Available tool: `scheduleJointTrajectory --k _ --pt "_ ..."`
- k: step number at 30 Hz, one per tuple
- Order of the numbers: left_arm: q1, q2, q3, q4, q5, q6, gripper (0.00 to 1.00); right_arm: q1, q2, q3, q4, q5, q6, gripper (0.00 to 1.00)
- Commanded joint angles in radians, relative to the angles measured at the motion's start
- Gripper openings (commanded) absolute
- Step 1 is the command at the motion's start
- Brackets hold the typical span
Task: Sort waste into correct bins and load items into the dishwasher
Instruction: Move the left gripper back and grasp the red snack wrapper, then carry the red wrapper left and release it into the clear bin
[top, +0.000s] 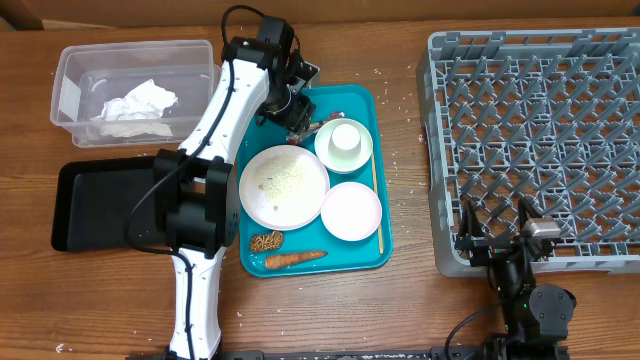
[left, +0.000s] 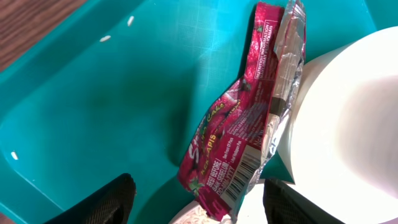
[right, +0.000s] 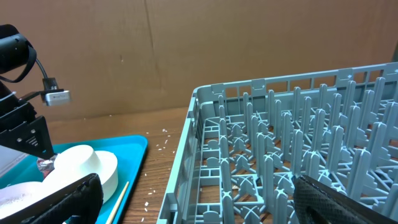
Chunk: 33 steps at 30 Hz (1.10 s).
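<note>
At the bottom right of the overhead view, the right gripper (top: 495, 225) sits at the lower left corner of the dish rack (top: 535, 140). Its fingers are spread wide and hold nothing.

On the lowest part of the teal tray (top: 372, 262), in mid-frame, a carrot (top: 295, 258) lies left to right and tapers toward the right. A brown food piece (top: 266, 241) sits just above its thick end. Above those is the plate (top: 284, 186) with rice (top: 288, 178) scattered on it, and a bowl (top: 351, 211) touches its right side. The chopsticks (top: 376, 200) run straight up and down the frame along the tray's right edge. Higher up, a second bowl (top: 358, 158) holds a cup (top: 345, 138).

The wrapper (left: 236, 137) lies on the tray at the upper left of that second bowl, pressed against the bowl's side. In the left wrist view its long axis climbs steeply from bottom centre to upper right. The barcode end is lowest, and the silver lining shows along the edge nearest the bowl. The left gripper (left: 199, 190) hangs over that barcode end with its fingers partly open, one on each side, closing on it.

At the left of the overhead view lies the black tray (top: 100, 205). Above it, in the upper left corner, the clear tub (top: 70, 60) holds crumpled napkins (top: 135, 105).
</note>
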Motion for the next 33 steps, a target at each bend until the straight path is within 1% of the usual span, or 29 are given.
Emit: scheduleJointTrajectory --k 1,9,11,13,15,17,19,22,25,30,33 --pt "-0.006 0.018 -0.021 0.002 0.025 0.026 0.68 -0.005 -0.01 -0.01 0.005 0.01 -0.004 1.0" --pt "-0.005 0.018 -0.05 0.026 0.009 0.043 0.66 -0.005 -0.01 -0.01 0.005 0.01 -0.003 1.0" --pt "-0.005 0.018 -0.049 0.035 0.011 0.04 0.62 -0.005 -0.01 -0.01 0.005 0.01 -0.003 1.0" --pt "-0.006 0.018 -0.049 0.038 0.012 0.04 0.52 -0.005 -0.01 -0.01 0.005 0.01 -0.003 1.0" --pt "-0.006 0.018 -0.049 0.039 0.014 0.04 0.41 -0.005 -0.01 -0.01 0.005 0.01 -0.003 1.0" --pt "-0.006 0.018 -0.049 0.041 0.014 0.039 0.24 -0.005 -0.01 -0.01 0.005 0.01 -0.003 1.0" --pt "-0.006 0.017 -0.042 0.04 0.013 0.027 0.04 -0.005 -0.01 -0.01 0.005 0.01 -0.003 1.0" --pt "-0.001 0.011 -0.002 0.038 0.012 -0.019 0.04 -0.005 -0.01 -0.01 0.005 0.01 -0.003 1.0" --pt "0.01 0.004 0.081 0.026 0.013 -0.083 0.04 -0.005 -0.01 -0.01 0.005 0.01 -0.003 1.0" --pt "0.037 -0.008 0.31 -0.046 -0.004 -0.172 0.04 -0.005 -0.01 -0.01 0.005 0.01 -0.003 1.0" --pt "0.067 -0.014 0.449 -0.061 -0.073 -0.257 0.04 -0.005 -0.01 -0.01 0.005 0.01 -0.003 1.0"
